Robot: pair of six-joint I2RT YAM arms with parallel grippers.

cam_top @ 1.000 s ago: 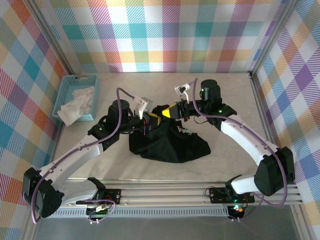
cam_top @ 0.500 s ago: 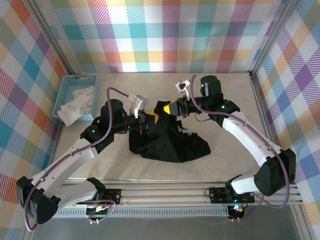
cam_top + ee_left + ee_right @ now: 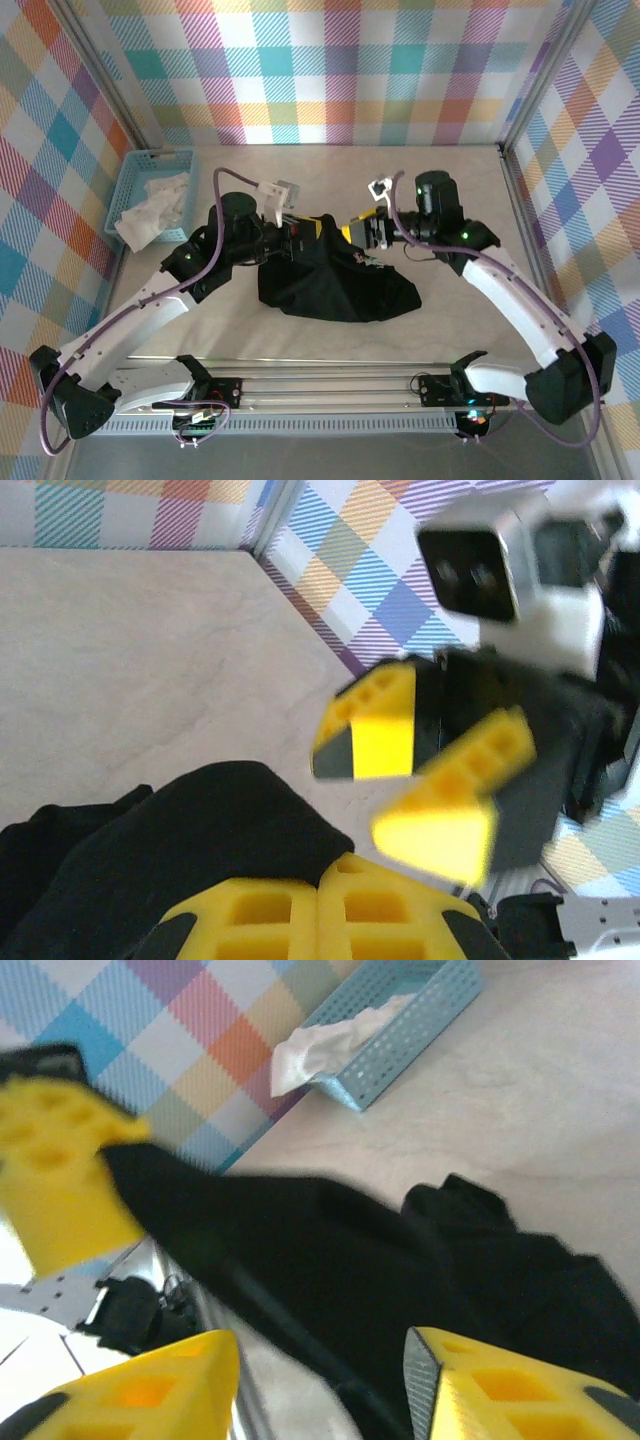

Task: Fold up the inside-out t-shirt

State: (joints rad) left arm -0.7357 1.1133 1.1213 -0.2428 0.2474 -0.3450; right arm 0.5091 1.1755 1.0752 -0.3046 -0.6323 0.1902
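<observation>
Left claw (image 3: 322, 878): yellow fingers pressed together, clenched on a pinch of the large black cotton t-shirt (image 3: 335, 285). From the right wrist camera the black cloth runs taut off that claw's yellow finger and down to the pile. Right claw (image 3: 320, 1370): released, yellow fingers apart with a clear gap, nothing pinched. Black cloth lies below and beyond the gap; can't tell if it touches. The two claws face each other tip to tip, close together, above the far edge of the shirt; the right one is a bit blurred in the left wrist view. Shirt itself: a crumpled heap around the middle of the pale beige bench (image 3: 460, 190), far part lifted toward the left claw, the rest spread on the surface toward the near edge and the right. Light-blue perforated plastic basket (image 3: 160, 156) sits in the far left corner of the bench, well apart from the shirt, with a crumpled white cloth (image 3: 150, 205) in it, spilling over its near rim. Pastel plaid walls (image 3: 330, 70) close in the bench on three sides.
</observation>
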